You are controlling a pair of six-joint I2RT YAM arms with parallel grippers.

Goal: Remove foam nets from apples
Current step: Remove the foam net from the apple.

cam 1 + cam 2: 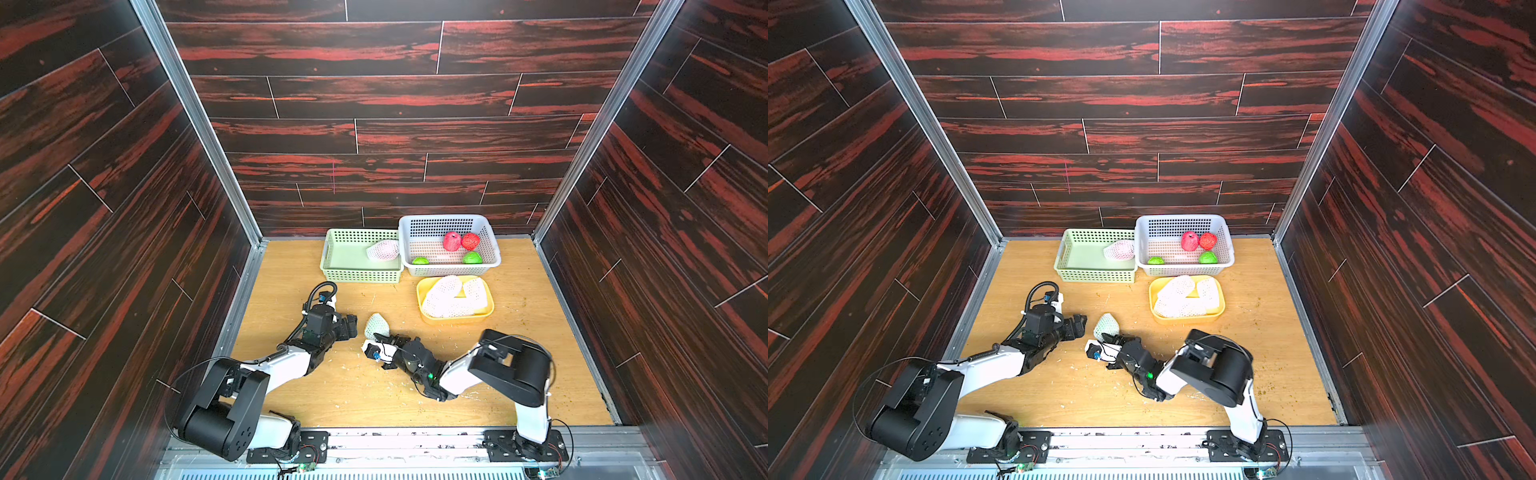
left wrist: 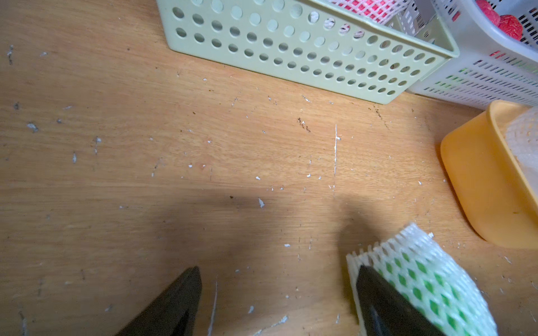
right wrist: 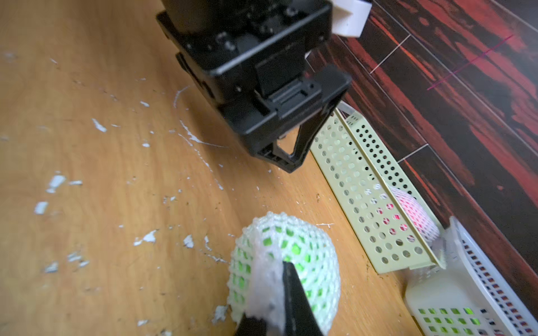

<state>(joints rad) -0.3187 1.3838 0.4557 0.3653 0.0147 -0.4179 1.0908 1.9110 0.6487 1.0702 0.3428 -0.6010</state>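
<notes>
Right gripper (image 3: pixel 281 269): clenched on bunched foam net (image 3: pixel 265 276) at green apple (image 3: pixel 295 249), apparently to peel it.
Left gripper (image 2: pixel 278 272): released, jaws wide, beside that apple, likely to brace it.
Beyond apple: yellow tray (image 1: pixel 457 319) collecting shed nets (image 1: pixel 449 297); white basket (image 1: pixel 453 271), bare apples (image 1: pixel 451 241); green basket (image 1: pixel 359 276), one netted red apple (image 1: pixel 384 249).

**Twin Arms in Black and White**

We see the left arm (image 1: pixel 286 365) and the right arm (image 1: pixel 457 374) built alike, with smooth white shells on the long links and blocky black housings at the joints. Thin black cables loop around both. A ribbed black hose (image 1: pixel 320 286) arches over the left wrist beside a blue plug (image 1: pixel 323 297). A green light (image 1: pixel 430 376) glows on the right forearm. The black base plates (image 1: pixel 313 442) show bolt heads. The left gripper (image 3: pixel 276 158) is black, its fingers (image 3: pixel 314 125) open triangular frames.
</notes>
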